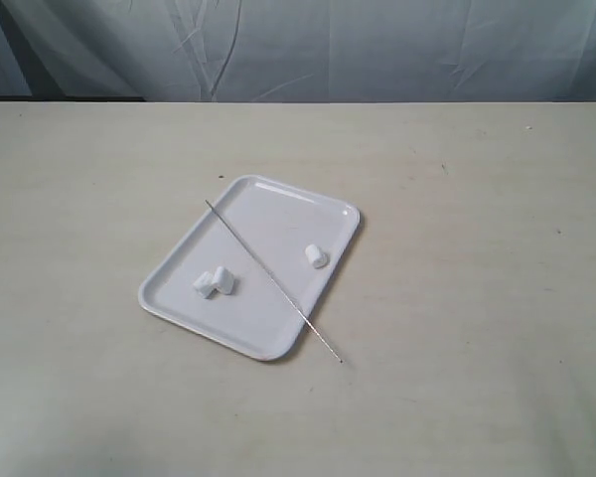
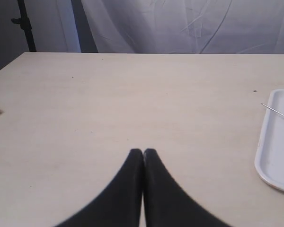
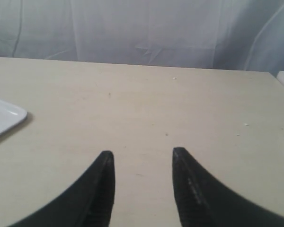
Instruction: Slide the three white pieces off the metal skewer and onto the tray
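The three white pieces (image 1: 222, 280) lay loose on the tray (image 1: 268, 214) near the centre of the exterior view. We saw two touching at the tray's lower left and a third alone toward its right edge. The metal skewer (image 1: 268, 275), a thin straight grey rod, lay bare diagonally across the tray, its lower-right end overhanging the beige table (image 1: 477, 298). We judged the task done. The pieces were small, matte, soft-edged cylinders. The tray was glossy white plastic, round-cornered and low-rimmed. The left gripper (image 2: 143, 152) had its black jaws pressed together; those of the right gripper (image 3: 143, 158) were spread.
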Action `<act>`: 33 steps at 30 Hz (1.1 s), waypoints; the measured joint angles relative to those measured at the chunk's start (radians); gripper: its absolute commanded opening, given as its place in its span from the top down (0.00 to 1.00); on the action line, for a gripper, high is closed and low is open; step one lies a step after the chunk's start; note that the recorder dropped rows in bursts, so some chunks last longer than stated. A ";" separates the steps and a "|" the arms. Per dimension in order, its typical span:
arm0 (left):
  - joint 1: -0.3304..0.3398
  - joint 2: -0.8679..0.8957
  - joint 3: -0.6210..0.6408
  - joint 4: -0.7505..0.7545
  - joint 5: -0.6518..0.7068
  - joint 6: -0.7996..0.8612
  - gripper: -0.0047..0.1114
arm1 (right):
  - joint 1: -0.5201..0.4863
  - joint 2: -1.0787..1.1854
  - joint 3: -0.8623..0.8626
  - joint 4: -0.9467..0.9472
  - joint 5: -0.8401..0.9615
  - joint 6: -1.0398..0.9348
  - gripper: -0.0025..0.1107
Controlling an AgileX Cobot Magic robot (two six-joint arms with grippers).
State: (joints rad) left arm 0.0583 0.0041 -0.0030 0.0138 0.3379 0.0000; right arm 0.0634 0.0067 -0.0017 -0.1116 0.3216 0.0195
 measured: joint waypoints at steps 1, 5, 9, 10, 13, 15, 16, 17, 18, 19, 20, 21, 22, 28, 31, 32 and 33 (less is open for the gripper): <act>0.000 0.000 0.000 0.000 0.002 0.000 0.96 | -0.017 0.000 0.000 0.006 0.000 0.000 0.63; 0.000 0.000 0.000 0.000 0.004 0.000 0.96 | -0.050 0.000 0.000 0.014 0.004 0.000 0.63; 0.000 0.000 0.000 0.000 0.004 0.000 0.96 | -0.052 0.000 0.000 0.020 0.004 0.000 0.63; 0.000 0.000 0.000 0.000 0.004 0.000 0.96 | -0.052 0.000 0.000 0.021 0.004 0.000 0.63; 0.000 0.000 0.000 0.002 0.004 0.000 0.96 | -0.052 0.000 0.000 0.030 0.006 0.000 0.63; 0.000 0.000 0.000 0.002 0.004 0.000 0.96 | -0.052 0.000 0.000 0.042 0.006 0.000 0.63; 0.000 0.000 0.000 0.002 0.004 0.000 0.96 | -0.052 0.000 0.000 0.044 0.006 0.000 0.63; 0.000 0.000 0.000 0.002 0.004 0.000 0.96 | -0.052 0.000 0.000 0.048 0.006 0.000 0.63; 0.000 0.000 0.000 0.002 0.004 0.000 0.96 | -0.052 0.000 0.000 0.050 0.006 0.000 0.63; 0.000 0.000 0.000 0.002 0.004 0.000 0.96 | -0.052 0.000 0.000 0.050 0.006 0.000 0.63; 0.000 0.000 0.000 0.002 0.004 0.000 0.96 | -0.052 0.000 0.000 0.053 0.006 0.000 0.63; 0.000 0.000 0.000 0.002 0.004 0.000 0.96 | -0.052 0.000 0.000 0.053 0.006 0.000 0.63; 0.000 0.000 0.000 0.002 0.004 0.000 0.96 | -0.052 0.000 0.000 0.053 0.006 0.000 0.63; 0.000 0.000 0.000 0.002 0.004 0.000 0.96 | -0.052 0.000 0.000 0.053 0.006 0.000 0.63; 0.000 0.000 0.000 0.002 0.004 0.000 0.96 | -0.052 0.000 0.000 0.053 0.006 0.000 0.63; 0.000 0.000 0.000 0.004 0.004 0.000 0.96 | -0.052 0.000 0.000 0.053 0.006 0.000 0.63; 0.000 0.000 0.000 0.004 0.004 0.000 0.96 | -0.052 0.000 0.000 0.053 0.006 0.000 0.63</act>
State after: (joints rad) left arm 0.0583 0.0041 -0.0030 0.0173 0.3414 0.0000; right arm 0.0113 0.0067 -0.0017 -0.0586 0.3276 0.0195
